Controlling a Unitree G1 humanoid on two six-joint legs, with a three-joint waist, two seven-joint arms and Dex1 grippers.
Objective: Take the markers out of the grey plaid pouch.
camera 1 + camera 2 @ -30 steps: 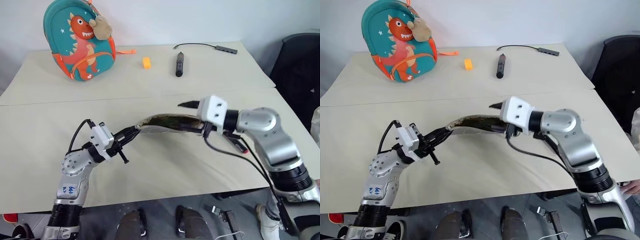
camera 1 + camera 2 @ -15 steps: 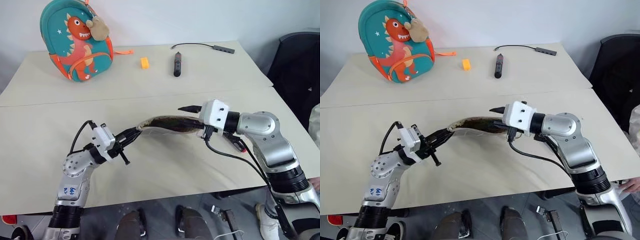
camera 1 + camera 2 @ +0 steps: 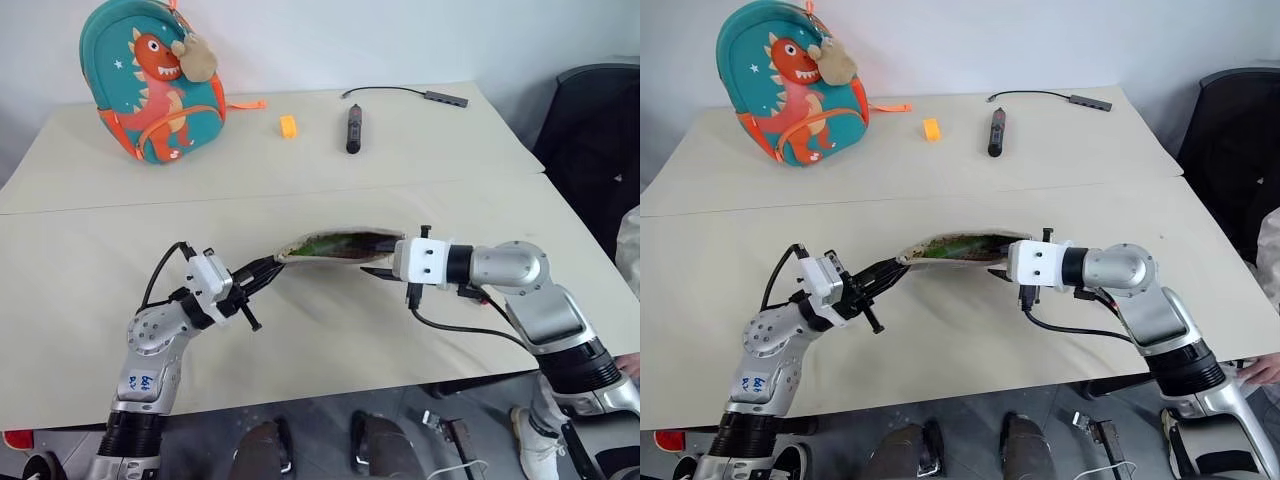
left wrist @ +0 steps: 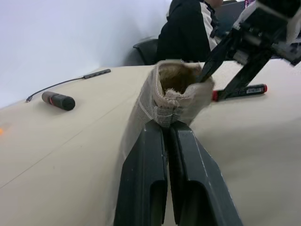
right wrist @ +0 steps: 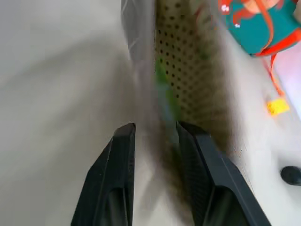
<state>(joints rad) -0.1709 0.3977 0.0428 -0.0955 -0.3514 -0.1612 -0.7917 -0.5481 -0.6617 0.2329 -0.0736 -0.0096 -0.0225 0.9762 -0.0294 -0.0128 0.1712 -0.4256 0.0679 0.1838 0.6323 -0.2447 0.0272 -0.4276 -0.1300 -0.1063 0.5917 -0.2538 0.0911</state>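
The grey plaid pouch (image 3: 300, 250) hangs above the table, mouth toward me, its left end pinched in my shut left gripper (image 3: 272, 268). The left wrist view shows those fingers (image 4: 155, 155) clamped on the fabric. A bright green marker (image 3: 320, 243) lies inside the open mouth. My right gripper (image 3: 372, 258) is at the pouch's right end with its fingers (image 5: 124, 141) a narrow gap apart. They straddle the near wall, and the green marker (image 5: 162, 82) is just ahead of them. A red-capped marker (image 4: 244, 89) lies on the table under the right arm.
A teal dinosaur backpack (image 3: 150, 85) stands at the far left. A small orange block (image 3: 289, 125), a black stick-shaped device (image 3: 352, 128) and a cable with a hub (image 3: 440, 97) lie at the back. A black chair (image 3: 600, 130) stands to the right. A person's hand (image 3: 1265, 372) shows at the table's right edge.
My right gripper dropped from above the pouch's right end to the level of its mouth, and its fingers narrowed. The mouth now gapes and shows green. The left gripper held still.
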